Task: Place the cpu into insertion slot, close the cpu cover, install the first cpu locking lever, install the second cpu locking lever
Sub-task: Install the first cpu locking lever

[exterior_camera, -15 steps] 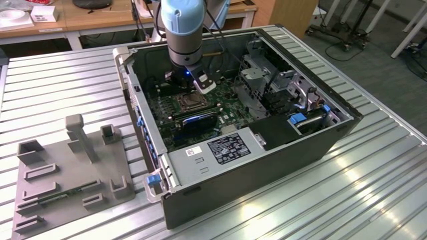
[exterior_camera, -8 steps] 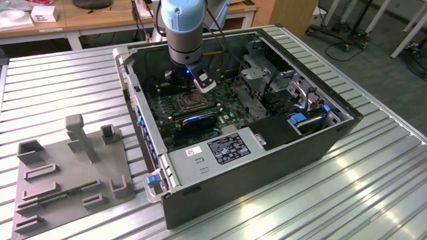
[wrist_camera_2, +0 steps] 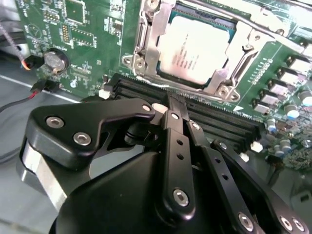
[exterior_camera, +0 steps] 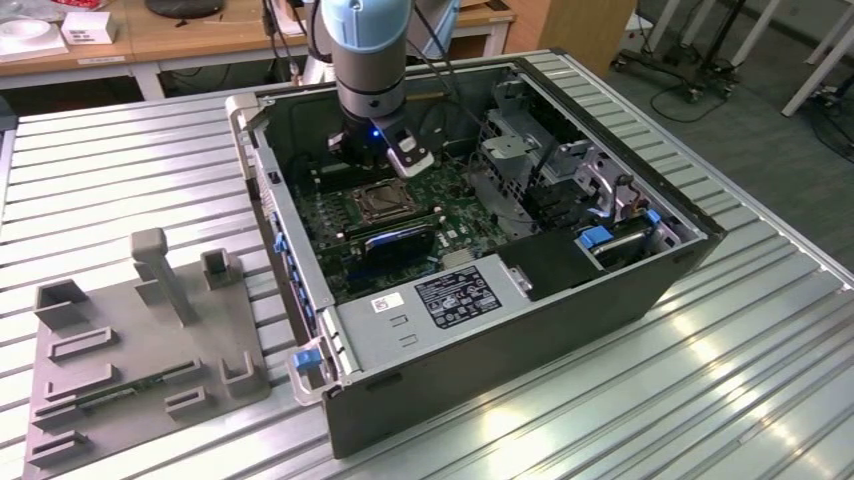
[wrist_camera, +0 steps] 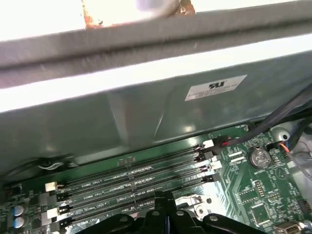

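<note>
Landmark: the square silver socket on the green motherboard (exterior_camera: pixel 387 225). You have one arm and one black linkage gripper (wrist_camera_2: pixel 171 105).

- Off the socket towards the exterior view's left, on the ribbed metal table (exterior_camera: pixel 134 170), stands one grey moulded parts fixture (exterior_camera: pixel 140 335), well apart from the open black computer case (exterior_camera: pixel 507 290).
- In the second wrist view the small flat square cpu with the silvery-tan metal top (wrist_camera_2: pixel 195 51) sits inside the socket, lying flat, not in the fingers.
- One thin silver metal frame plate, the cpu cover (wrist_camera_2: pixel 241 48), lies down around the chip, which shows through its window. You cannot tell whether either locking lever is latched.
- Between socket and gripper run four black memory slots (wrist_camera: pixel 134 180), their long axis parallel to the near socket edge.
- The gripper's fingers (wrist_camera_2: pixel 176 119) are pressed together, pinching nothing. Its tip hangs over the memory slots, just beside the socket; the cpu lies straight ahead of the fingertips, across the slots.
</note>
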{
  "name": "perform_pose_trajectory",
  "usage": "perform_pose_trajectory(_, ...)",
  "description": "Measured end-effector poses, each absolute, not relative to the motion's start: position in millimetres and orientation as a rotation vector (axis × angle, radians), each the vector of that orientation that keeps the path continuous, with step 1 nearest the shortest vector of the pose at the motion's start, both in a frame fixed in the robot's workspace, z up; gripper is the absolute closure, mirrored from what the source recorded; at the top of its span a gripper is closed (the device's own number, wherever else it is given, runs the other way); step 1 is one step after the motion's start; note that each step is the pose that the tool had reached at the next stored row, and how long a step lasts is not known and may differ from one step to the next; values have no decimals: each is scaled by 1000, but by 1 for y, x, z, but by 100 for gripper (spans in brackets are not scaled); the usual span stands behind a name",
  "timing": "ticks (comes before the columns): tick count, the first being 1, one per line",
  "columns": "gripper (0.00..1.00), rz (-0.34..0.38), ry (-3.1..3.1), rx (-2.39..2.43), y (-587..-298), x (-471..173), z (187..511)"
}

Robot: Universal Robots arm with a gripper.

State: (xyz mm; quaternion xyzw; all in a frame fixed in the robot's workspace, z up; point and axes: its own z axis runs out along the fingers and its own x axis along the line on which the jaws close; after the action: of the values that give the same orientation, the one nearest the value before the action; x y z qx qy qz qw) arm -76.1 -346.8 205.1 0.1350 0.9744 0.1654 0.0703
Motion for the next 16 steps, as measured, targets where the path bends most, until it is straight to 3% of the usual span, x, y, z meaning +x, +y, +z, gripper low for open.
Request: perform_pose_trajectory(16,89,450,2969,416,-347,-76,214)
